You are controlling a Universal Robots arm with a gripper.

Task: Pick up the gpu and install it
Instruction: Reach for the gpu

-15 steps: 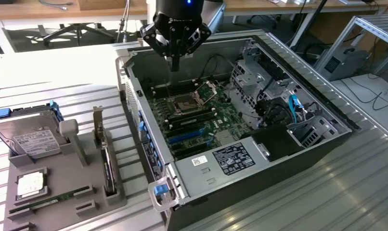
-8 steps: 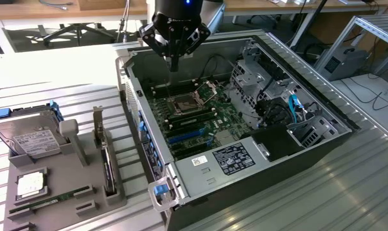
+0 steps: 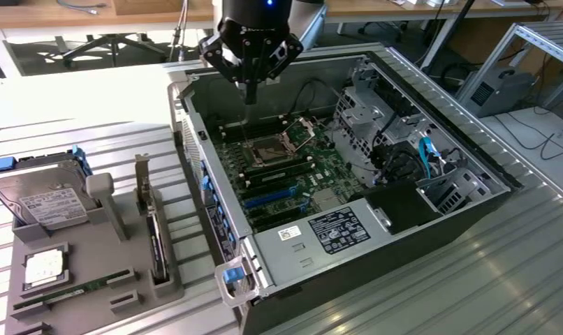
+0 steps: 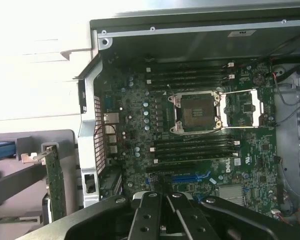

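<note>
The gpu (image 3: pixel 154 227) stands on edge in a slot of the grey holder (image 3: pixel 123 283) at the exterior view's left, outside the case. The wrist view shows its board (image 4: pixel 54 182) with the silver bracket at one end. My gripper (image 3: pixel 250 96) hangs over the open computer case (image 3: pixel 403 209), above the far end of the motherboard (image 3: pixel 291 181) and well away from the gpu. Its fingers (image 4: pixel 151 215) are shut together with nothing between them. A blue expansion slot (image 4: pixel 190 177) lies on the motherboard just past the fingers.
A silver hard drive (image 3: pixel 41 199) with a white label stands in the holder. Near it lie a small flat CPU chip and a green RAM stick (image 3: pixel 72 289). The CPU socket (image 4: pixel 197 112) sits open. Drive cages and cables (image 3: pixel 403 160) fill the case's right side.
</note>
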